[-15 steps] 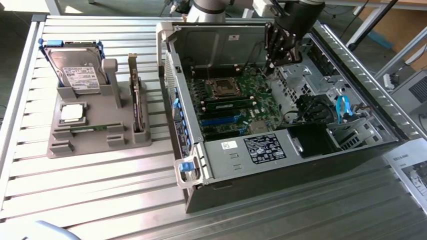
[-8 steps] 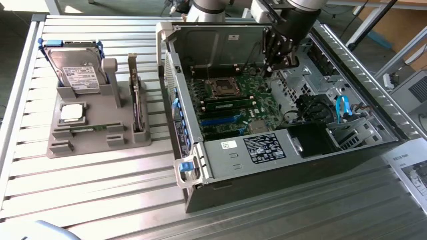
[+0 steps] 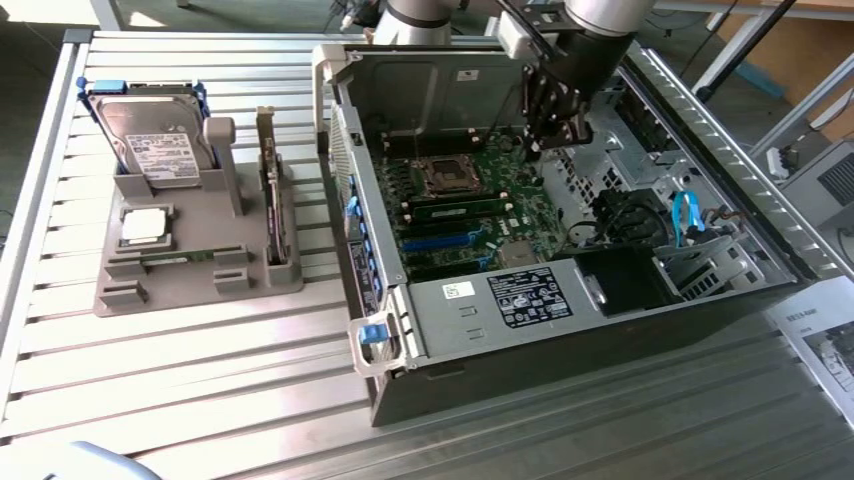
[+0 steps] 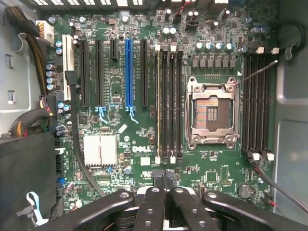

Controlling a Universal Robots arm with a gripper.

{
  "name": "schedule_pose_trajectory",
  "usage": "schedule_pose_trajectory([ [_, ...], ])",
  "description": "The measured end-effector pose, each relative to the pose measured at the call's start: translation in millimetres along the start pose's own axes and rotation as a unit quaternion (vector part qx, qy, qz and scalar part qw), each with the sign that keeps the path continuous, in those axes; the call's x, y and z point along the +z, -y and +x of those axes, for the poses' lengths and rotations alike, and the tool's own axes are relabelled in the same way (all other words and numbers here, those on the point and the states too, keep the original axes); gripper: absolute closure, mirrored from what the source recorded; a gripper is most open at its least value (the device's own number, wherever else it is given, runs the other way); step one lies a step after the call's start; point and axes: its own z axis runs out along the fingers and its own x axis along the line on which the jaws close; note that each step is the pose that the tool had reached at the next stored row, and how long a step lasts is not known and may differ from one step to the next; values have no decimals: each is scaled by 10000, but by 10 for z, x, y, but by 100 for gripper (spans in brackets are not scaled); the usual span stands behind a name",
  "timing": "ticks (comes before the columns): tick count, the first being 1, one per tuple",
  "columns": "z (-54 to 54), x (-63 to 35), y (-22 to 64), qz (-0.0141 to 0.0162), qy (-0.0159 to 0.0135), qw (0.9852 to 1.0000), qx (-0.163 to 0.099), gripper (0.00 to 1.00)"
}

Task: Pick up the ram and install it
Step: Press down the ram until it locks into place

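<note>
The ram (image 4: 158,103) is a thin green stick standing edge-on in the motherboard's memory slot nearest the blue slot (image 4: 128,72). It also appears as a dark green bar (image 3: 454,211) below the processor socket (image 3: 441,178). My gripper (image 4: 166,179) is shut, its black fingertips pressed together with nothing between them. It hangs over the board just off one end of the memory slots. In the exterior view the gripper (image 3: 562,135) reaches down into the open computer case (image 3: 400,330), toward the exterior view's right of the socket.
A grey tray (image 3: 134,290) at the exterior view's left holds an upright hard drive (image 3: 154,145), a processor chip (image 3: 144,225) and an upright expansion card (image 3: 274,200). Cables (image 3: 687,215), a fan and drive cage crowd the case's right side. Case walls surround the board.
</note>
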Motion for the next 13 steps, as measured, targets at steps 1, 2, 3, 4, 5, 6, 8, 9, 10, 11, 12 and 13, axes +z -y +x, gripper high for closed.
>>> schedule_pose_trajectory([
  [1, 0, 17, 0, 0, 0, 10000, 0, 90],
  [2, 0, 33, 0, 0, 0, 10000, 0, 90],
  [3, 0, 51, 0, 0, -1, 10000, 0, 90],
  [4, 1, 69, 0, 0, 0, 10000, 0, 90],
  [5, 1, 86, -1, 0, 0, 10000, 0, 90],
  [6, 1, 109, -1, 0, 0, 10000, 0, 90],
  [8, 2, 143, -1, 0, 0, 10000, 0, 90],
  [9, 2, 160, -1, 0, -1, 10000, 0, 90],
  [10, 2, 177, -1, 0, 0, 10000, 0, 90],
  [11, 2, 193, -1, 0, 0, 10000, 0, 90],
  [12, 2, 209, -1, 0, 0, 10000, 0, 90],
  [13, 2, 225, -2, 0, 1, 10000, 0, 90],
])
